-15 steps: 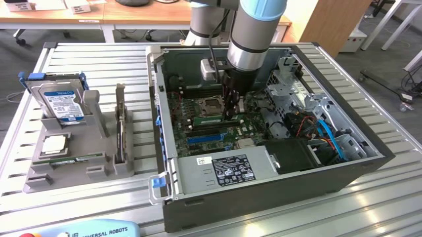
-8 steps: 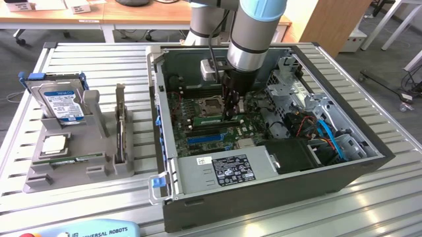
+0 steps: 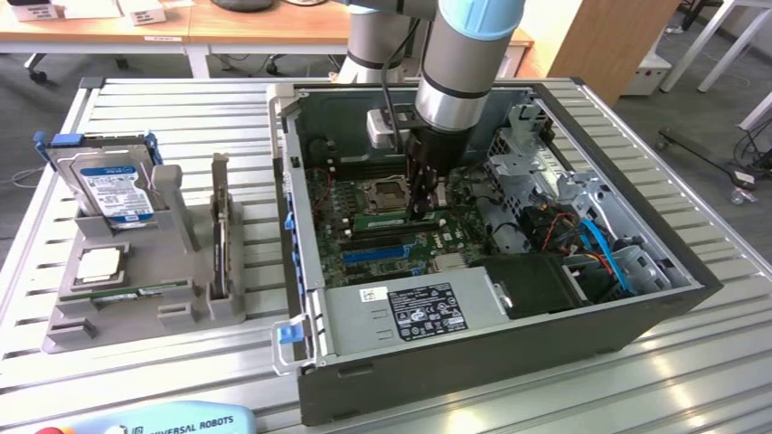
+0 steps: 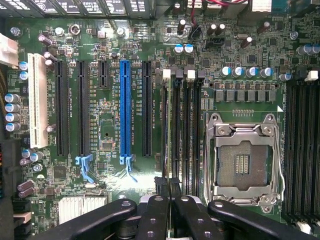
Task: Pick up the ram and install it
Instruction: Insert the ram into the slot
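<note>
While the arm is leaning down into the open computer case (image 3: pixel 483 371) at the centre of the exterior view, its gripper (image 3: pixel 425 212) is standing over the memory slots. Its fingers (image 4: pixel 156 215) are pinching together on what I am taking to be the ram (image 4: pixel 173 130), edge-on in the slot just beside the empty CPU socket (image 4: pixel 243 162). I am judging this to be the seating step, calling for straight, even pressure with the stick square to its slot. At the exterior view's left, the grey tray (image 3: pixel 72 334) is holding a hard drive (image 3: pixel 118 185), a silver CPU chip (image 3: pixel 99 262), an upright card (image 3: pixel 220 226) and a flat green strip (image 3: pixel 121 291).
</note>
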Robot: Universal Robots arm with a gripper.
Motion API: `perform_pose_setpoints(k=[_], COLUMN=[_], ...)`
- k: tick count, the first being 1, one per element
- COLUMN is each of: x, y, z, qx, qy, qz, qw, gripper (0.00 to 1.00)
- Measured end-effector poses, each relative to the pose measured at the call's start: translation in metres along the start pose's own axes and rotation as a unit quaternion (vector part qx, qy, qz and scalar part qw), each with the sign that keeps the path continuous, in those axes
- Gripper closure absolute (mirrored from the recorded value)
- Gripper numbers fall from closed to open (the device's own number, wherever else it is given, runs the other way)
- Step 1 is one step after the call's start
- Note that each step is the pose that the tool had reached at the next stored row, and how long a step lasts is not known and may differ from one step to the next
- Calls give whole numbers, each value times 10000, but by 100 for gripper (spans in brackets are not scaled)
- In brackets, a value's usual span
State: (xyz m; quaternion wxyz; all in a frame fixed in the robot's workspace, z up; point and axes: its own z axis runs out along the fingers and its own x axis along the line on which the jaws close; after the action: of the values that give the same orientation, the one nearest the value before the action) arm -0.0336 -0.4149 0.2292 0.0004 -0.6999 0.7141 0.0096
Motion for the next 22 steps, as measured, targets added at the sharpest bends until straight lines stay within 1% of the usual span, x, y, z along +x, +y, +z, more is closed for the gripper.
perform_pose_setpoints(k=[11,20,22], x=[-4,-4,-5], y=[0,0,0], z=[24,24,12], qx=[0,0,1], qy=[0,0,-2], qz=[0,0,0], qw=[10000,10000,10000], gripper=[88,88,88])
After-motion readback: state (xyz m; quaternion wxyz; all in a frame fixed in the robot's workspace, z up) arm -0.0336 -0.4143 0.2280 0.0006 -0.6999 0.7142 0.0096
